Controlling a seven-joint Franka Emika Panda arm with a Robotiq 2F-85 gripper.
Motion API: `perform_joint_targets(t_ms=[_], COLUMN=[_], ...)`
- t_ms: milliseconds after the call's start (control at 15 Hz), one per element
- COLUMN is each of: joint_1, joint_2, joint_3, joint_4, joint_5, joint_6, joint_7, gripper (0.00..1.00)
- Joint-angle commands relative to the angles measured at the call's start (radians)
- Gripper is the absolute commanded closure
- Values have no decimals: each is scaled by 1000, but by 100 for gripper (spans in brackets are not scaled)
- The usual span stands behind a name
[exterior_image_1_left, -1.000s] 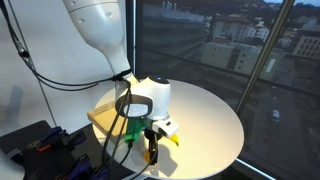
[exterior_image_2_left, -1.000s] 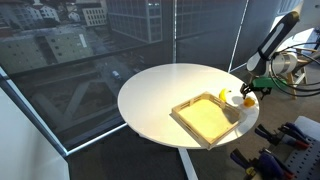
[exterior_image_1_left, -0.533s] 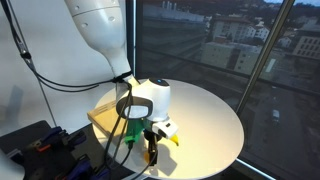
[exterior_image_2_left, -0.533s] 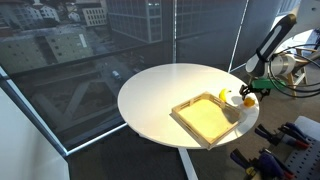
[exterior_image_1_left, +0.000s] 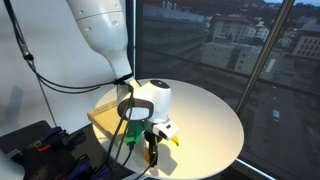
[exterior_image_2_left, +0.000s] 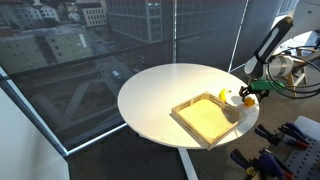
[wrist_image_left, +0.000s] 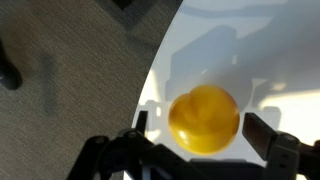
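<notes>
A round yellow object (wrist_image_left: 204, 120) lies on the white round table (wrist_image_left: 220, 40), close to its edge. My gripper (wrist_image_left: 203, 128) hangs straight over it with its jaws open. The left finger (wrist_image_left: 141, 122) and the right finger (wrist_image_left: 265, 135) stand on either side of the yellow object, each with a small gap. In both exterior views the gripper (exterior_image_1_left: 152, 140) (exterior_image_2_left: 249, 94) is low at the table's rim, with the yellow object (exterior_image_1_left: 171, 142) (exterior_image_2_left: 249, 100) beside its tips.
A shallow wooden tray (exterior_image_2_left: 205, 118) (exterior_image_1_left: 100, 115) lies on the table (exterior_image_2_left: 160, 95) next to the gripper. A second yellow item (exterior_image_2_left: 233, 99) sits near tray and yellow object. Grey carpet (wrist_image_left: 60, 90) lies below the table edge. Large windows stand behind.
</notes>
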Motion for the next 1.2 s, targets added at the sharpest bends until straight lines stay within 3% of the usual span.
perform_joint_targets(t_ms=[0,200,267,1133], joint_1=[-20,-19,-19,-4], joint_2=[13,16,16,-25], joint_3=[14,14,14,-14], joint_4=[15,15,16,-2], joint_5=[22,21,20,-4], joint_6=[12,11,12,-20], joint_7=[-32,-32,-32,-38], gripper=[30,54,57,57])
